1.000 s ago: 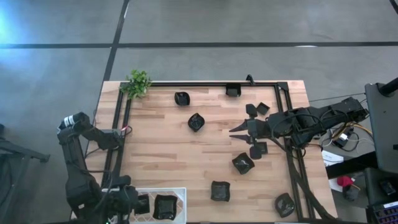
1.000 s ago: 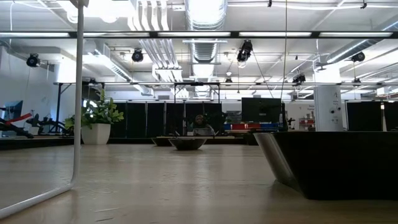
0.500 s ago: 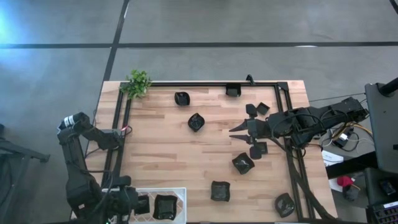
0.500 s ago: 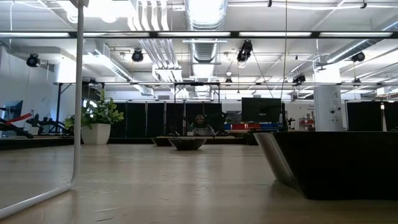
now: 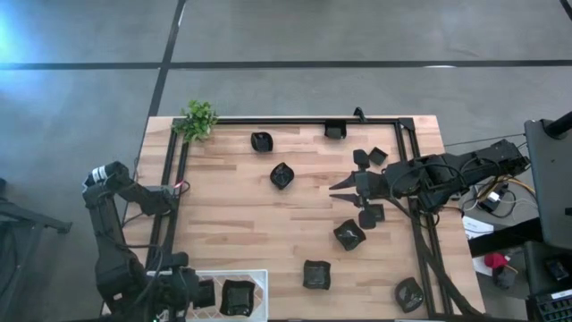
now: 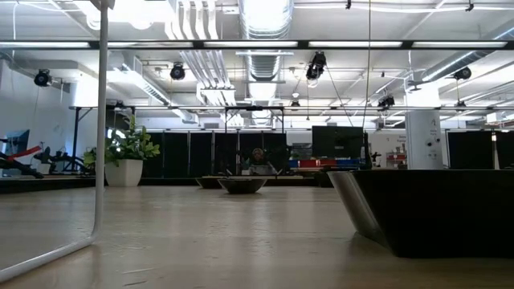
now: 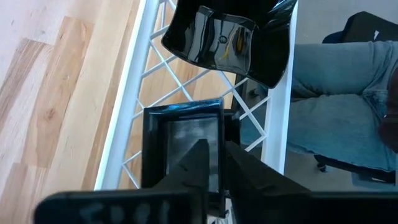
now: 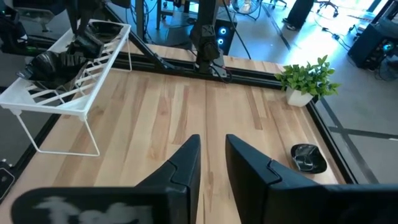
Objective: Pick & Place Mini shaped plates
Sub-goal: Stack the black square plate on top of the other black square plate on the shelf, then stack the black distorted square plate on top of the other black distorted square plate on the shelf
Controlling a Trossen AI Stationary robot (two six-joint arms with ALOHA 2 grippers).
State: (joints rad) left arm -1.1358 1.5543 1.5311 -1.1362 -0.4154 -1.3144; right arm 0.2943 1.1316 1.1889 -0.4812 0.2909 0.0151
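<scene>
The square plate (image 7: 180, 146) is a glossy black dish with a shallow raised rim. It lies in the white wire rack (image 7: 134, 93), right under the left gripper (image 7: 216, 149). Whether that gripper has hold of it or only hovers on it cannot be told. Just past the gripper, a second rack plate (image 7: 227, 43) leans in the same rack; it is larger, softly curved and mirror-bright. From above, the left gripper (image 5: 192, 293) sits at the rack's left end, at the table's near left corner. Beyond the rack's rim, a seated person's jeans (image 7: 336, 106) show.

The right gripper (image 5: 338, 188) reaches in from the right over the pale wooden table (image 5: 232, 224). Its dark fingers (image 8: 186, 155) are a narrow slot apart and hold nothing. Straight ahead of its tips lies a petal-edged plate (image 5: 281, 175), apart from it. To one side of the right wrist is a small plate. To the other side, close by, is a square dish (image 5: 371, 216), with a larger angular dish (image 5: 349, 234) just beyond it. Farther off on that side are a rounded square dish (image 5: 315, 274) and a corner dish (image 5: 410, 293).

At the far rail are a rail-side plate (image 5: 334, 131) and a roundish plate (image 8: 308, 157). The roundish plate lies near the potted plant (image 8: 308, 81), which has leafy green sprigs in a white pot.

A black metal frame (image 5: 295, 119) borders the table.
</scene>
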